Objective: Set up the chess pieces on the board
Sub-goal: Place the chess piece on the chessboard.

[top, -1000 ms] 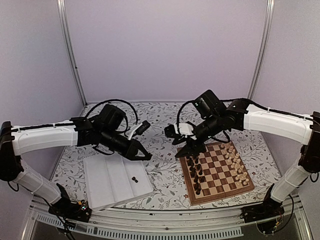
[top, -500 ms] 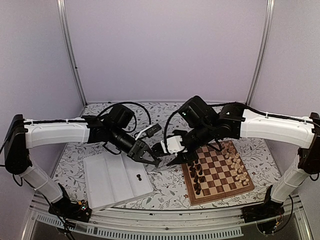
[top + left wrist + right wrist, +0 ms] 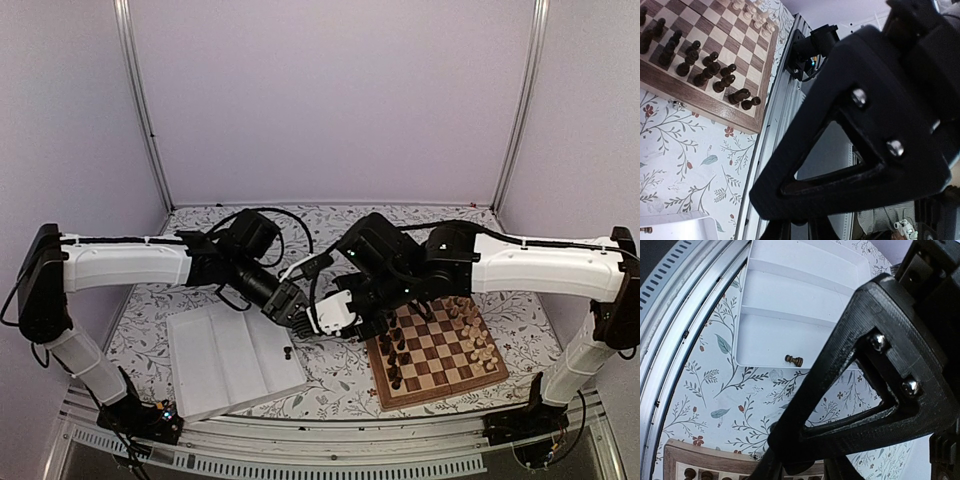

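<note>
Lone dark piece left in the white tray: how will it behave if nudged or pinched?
The dark piece is tiny and looks wooden, so probably light and stiff. Its round turned profile would likely roll or skid on the smooth white tray if nudged. The slim body gives little to pinch; it may slip.

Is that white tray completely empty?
No, one small dark chess piece sits in the white tray, close to its edge.

Light and dark brown checkered board point(image 3: 440, 342) with dark brown pieces point(image 3: 395, 345) and cream pieces point(image 3: 478, 345); white tray point(image 3: 225, 365); leafy floral-print worktop point(image 3: 335, 362).
</note>
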